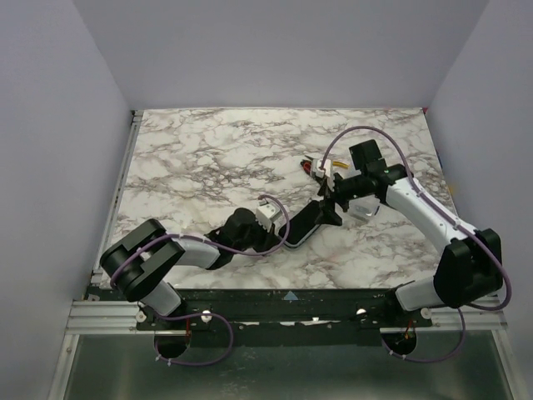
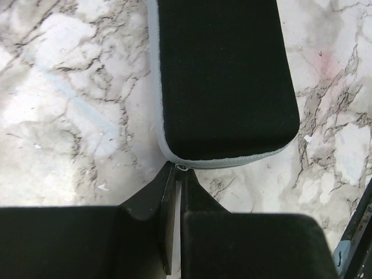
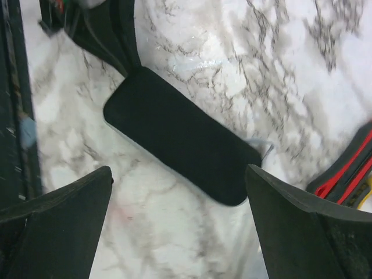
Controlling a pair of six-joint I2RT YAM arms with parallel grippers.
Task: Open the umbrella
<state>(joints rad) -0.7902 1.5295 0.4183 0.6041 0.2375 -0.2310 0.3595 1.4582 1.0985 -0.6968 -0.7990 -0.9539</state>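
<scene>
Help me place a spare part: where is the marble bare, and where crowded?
Bare: the far-left marble, between its left edge and the hand tools, and the far-right corner beyond the right arm. Crowded: the middle, where the black case, the left end effector, the right end effector and the tools cluster.

A white marble-patterned table with grey veining fills the enclosure. Plain pale lavender walls rise on three sides, evenly lit.
</scene>
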